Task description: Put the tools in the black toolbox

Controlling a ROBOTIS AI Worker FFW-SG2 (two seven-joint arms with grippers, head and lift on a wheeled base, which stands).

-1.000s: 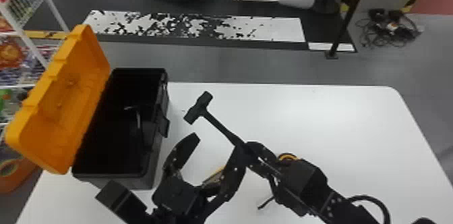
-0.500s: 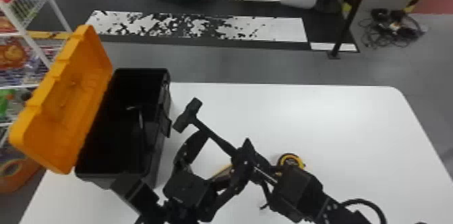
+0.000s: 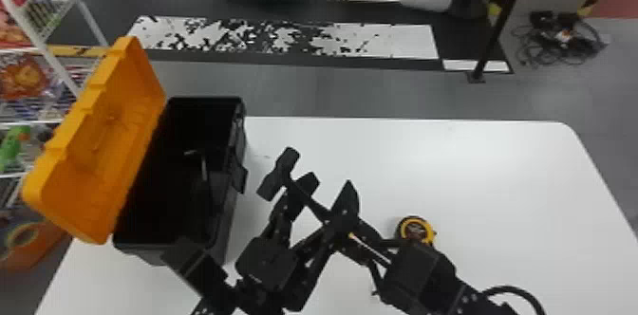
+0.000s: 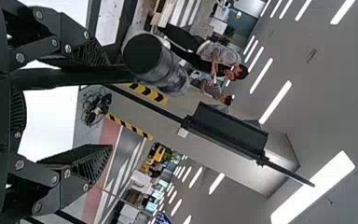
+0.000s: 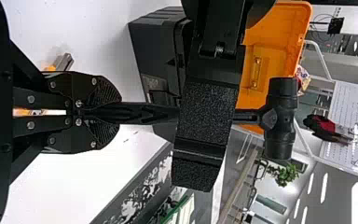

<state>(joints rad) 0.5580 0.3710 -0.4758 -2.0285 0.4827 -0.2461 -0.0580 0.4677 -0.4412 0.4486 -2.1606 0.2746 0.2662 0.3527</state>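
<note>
My left gripper (image 3: 327, 195) stands open with its fingers to either side of the hammer (image 3: 282, 174) below its head, right of the black toolbox (image 3: 227, 224). My right gripper (image 3: 363, 243) holds the handle's other end. In the left wrist view, the hammer's handle (image 4: 70, 77) runs between the spread fingers of the left gripper (image 4: 95, 109), nearer one of them. Shut on the handle, the right gripper (image 5: 109, 112) has the hammer head (image 5: 280, 119) far out in front, and a left finger crosses the handle. A dark tool with a metallic shaft (image 3: 204, 167) lies inside the toolbox.
The toolbox's orange lid (image 3: 102, 143) stands open on its left. A yellow and black tape measure (image 3: 415, 231) rests on the white table (image 3: 474, 162) beside the right arm. Another orange and grey tool (image 5: 61, 63) lies on the table, partly hidden by the right gripper.
My left gripper has moved right and forward, bringing its fingers around the handle. The right gripper and hammer have shifted slightly, and more of the tape measure is uncovered.
</note>
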